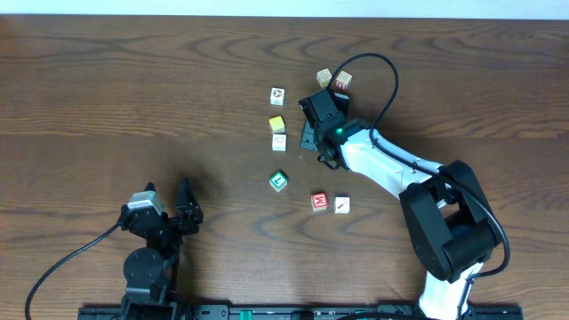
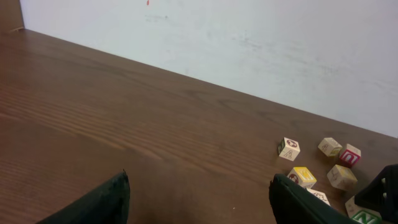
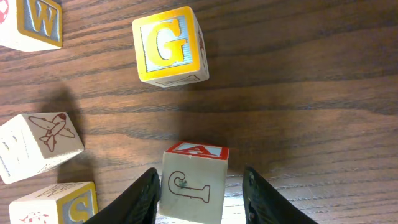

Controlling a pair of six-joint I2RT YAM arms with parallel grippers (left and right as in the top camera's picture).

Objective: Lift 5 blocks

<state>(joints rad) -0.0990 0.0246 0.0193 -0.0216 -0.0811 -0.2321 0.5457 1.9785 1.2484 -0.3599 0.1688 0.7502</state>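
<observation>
Dark brown wood makes the worktop (image 1: 107, 89), with a white wall (image 2: 249, 37) behind it.

The step in hand looks like the grasp of one of the blocks. The right fingers (image 3: 140, 199) stand about half open on both sides of the block with the red A (image 3: 194, 183). One finger is almost at its side face. Between the other finger and the block a strip of bare wood shows, so I judge that nothing is gripped. Whether the block sits on the wood I cannot say for sure, but it seems so.

Just ahead of these fingers lies the yellow G block (image 3: 169, 46), apart from the block between them. To one side of them is the aeroplane block (image 3: 40, 146), also apart. Behind the right fingers, toward the arm's base, lie the green block (image 1: 279, 181) and the red block (image 1: 319, 202), both well apart from the tips.

The left fingers (image 1: 185, 194) are partly open and hold nothing. All the blocks are off to their right, some ahead and some about level with them.

The next move calls for the right fingers to close evenly on the two side faces. The block is not centred between them, so the nearer finger will probably push it a little first. After that it needs a straight lift, with the tips kept away from the G block in front.
</observation>
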